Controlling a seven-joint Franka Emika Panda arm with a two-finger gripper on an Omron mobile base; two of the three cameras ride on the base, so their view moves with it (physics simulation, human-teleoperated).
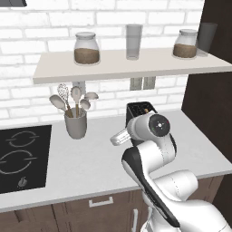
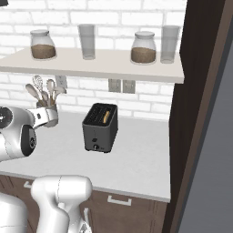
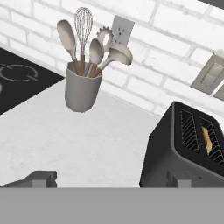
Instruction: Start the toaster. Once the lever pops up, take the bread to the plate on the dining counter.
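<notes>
The opening step is done: the toaster is already started, and the gripper point(image 3: 111, 180) hangs above the worktop with its jaws spread wide and nothing between them, its two dark tips low in the hand view. From that view the toaster point(image 3: 186, 151) sits near, at about four o'clock, and the bread point(image 3: 208, 140) stands sunk in its farther slot. In the right base view the lever point(image 2: 95, 146) is a small dark tab low on the narrow front face.

My reading is that the next move calls for waiting for the lever to pop up, then taking the bread.

The white worktop point(image 1: 90, 158) is mostly bare; a black cooktop point(image 1: 22, 156) lies at nine o'clock in the left base view, a utensil crock point(image 3: 81, 89) farther back at eleven in the hand view. Beyond is a white brick wall point(image 1: 27, 90), with a shelf point(image 1: 127, 65) of jars and glasses above.
</notes>
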